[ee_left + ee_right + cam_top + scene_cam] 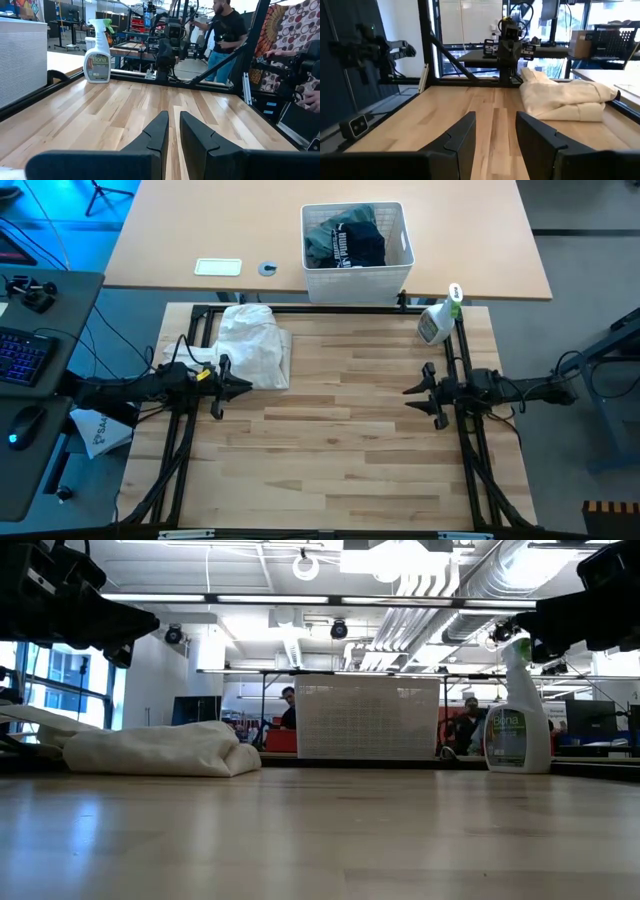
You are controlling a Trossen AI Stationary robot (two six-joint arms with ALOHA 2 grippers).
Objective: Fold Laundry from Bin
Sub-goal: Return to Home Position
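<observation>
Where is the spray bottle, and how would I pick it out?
Start at the light wooden table. At its back right corner, near the white bin beyond it, stands the spray bottle. It is the only upright hard thing there, green-tipped, unlike the crumpled white cloth at the back left.

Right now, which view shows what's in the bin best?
High view: it looks straight down into the bin, showing dark laundry inside. Low view shows only its lattice side, left wrist view just an edge; right wrist view misses it.
</observation>
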